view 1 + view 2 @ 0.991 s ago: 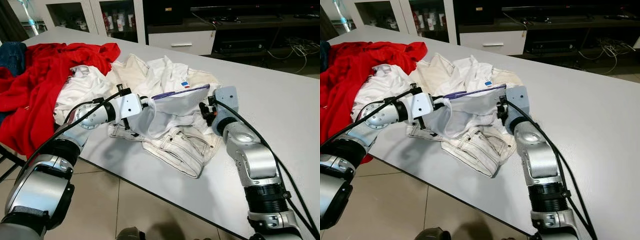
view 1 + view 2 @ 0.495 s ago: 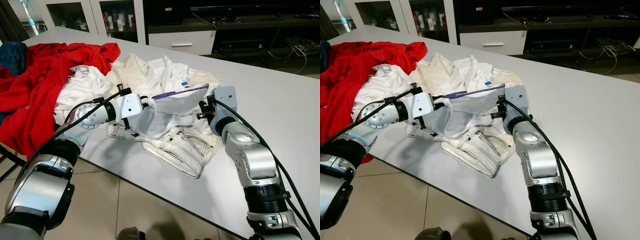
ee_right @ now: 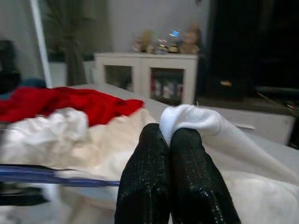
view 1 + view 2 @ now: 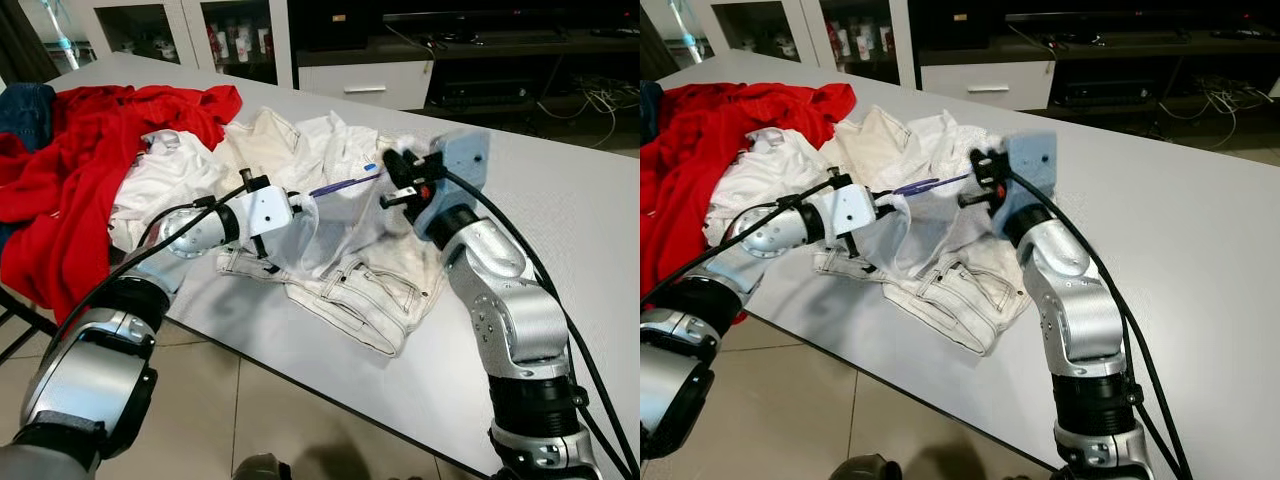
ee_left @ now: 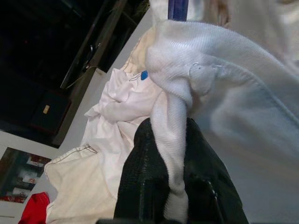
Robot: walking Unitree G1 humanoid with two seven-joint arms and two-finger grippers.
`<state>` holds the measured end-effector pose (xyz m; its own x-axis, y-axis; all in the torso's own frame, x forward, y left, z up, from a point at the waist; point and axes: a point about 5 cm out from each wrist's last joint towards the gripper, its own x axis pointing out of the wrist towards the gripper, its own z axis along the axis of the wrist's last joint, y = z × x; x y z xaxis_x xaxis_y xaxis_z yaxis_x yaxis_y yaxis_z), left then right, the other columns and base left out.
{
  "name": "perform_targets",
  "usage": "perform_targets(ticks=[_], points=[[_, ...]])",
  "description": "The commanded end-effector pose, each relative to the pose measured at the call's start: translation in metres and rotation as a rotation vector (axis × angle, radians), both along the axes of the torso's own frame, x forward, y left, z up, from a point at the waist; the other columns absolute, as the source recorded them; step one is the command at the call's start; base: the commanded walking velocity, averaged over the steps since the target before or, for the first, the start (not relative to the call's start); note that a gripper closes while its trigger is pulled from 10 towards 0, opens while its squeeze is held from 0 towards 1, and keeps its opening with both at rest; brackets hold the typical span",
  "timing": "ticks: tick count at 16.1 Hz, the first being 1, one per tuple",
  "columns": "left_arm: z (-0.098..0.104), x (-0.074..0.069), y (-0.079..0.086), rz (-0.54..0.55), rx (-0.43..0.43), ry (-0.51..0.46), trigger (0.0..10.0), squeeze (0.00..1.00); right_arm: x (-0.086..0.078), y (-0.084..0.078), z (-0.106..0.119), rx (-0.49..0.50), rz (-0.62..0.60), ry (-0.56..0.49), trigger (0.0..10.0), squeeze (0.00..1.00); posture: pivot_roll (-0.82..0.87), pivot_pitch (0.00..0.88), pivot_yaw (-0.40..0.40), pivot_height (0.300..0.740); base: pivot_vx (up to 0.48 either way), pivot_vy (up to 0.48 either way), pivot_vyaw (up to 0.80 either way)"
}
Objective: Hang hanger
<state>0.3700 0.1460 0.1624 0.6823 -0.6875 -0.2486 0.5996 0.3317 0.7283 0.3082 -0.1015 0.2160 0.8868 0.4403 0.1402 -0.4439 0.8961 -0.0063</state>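
A thin purple hanger (image 4: 345, 184) sticks out of a white shirt (image 4: 330, 235) that hangs bunched over the clothes pile in the middle of the table. My left gripper (image 4: 300, 205) is shut on a rolled hem of that shirt (image 5: 170, 135), at the hanger's left end. My right gripper (image 4: 393, 180) is raised above the pile at the hanger's right end. It is shut on a fold of the white shirt (image 3: 189, 116), with the hanger (image 3: 46, 175) just below its fingers (image 3: 152, 177).
Cream jeans (image 4: 370, 295) lie under the shirt near the table's front edge. A red garment (image 4: 90, 150) and more white clothes (image 4: 165, 170) cover the left side. The grey table (image 4: 570, 220) is bare on the right. A low cabinet (image 4: 360, 80) stands behind.
My right gripper has lifted and turned upward, pulling its fold of shirt up. The shirt, stretched flat between both grippers before, now hangs bunched, and the hanger's right end has risen.
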Motion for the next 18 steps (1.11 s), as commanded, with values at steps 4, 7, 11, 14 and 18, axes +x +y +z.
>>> perform_targets(ticks=[4, 7, 11, 14, 18], points=[[0.022, 0.012, -0.002, 0.055, -0.024, -0.052, 10.0, 0.0, -0.021, 0.026, -0.009, -0.067, 0.237, 0.011, 0.0, 0.0, 0.12, 0.0, 0.052, 0.74, 0.0, 0.0, 0.0], [0.038, 0.019, -0.004, 0.08, -0.079, -0.076, 10.0, 0.0, -0.021, 0.028, -0.02, -0.087, 0.249, 0.05, 0.0, 0.0, 0.12, 0.0, 0.052, 0.74, 0.0, 0.0, 0.0], [0.041, 0.02, -0.008, 0.068, -0.1, -0.073, 10.0, 0.0, -0.014, 0.023, -0.021, -0.063, 0.172, 0.052, 0.0, 0.0, 0.12, 0.0, 0.061, 0.74, 0.0, 0.0, 0.0], [0.034, 0.017, -0.01, 0.049, -0.094, -0.056, 10.0, 0.0, 0.01, -0.019, -0.008, 0.107, -0.108, 0.048, 0.0, 0.0, 0.12, 0.0, 0.062, 0.74, 0.0, 0.0, 0.0], [0.03, 0.015, -0.007, 0.048, -0.088, -0.046, 10.0, 0.0, 0.018, -0.039, -0.005, 0.15, -0.194, 0.049, 0.0, 0.0, 0.13, 0.0, 0.062, 0.74, 0.0, 0.0, 0.0]])
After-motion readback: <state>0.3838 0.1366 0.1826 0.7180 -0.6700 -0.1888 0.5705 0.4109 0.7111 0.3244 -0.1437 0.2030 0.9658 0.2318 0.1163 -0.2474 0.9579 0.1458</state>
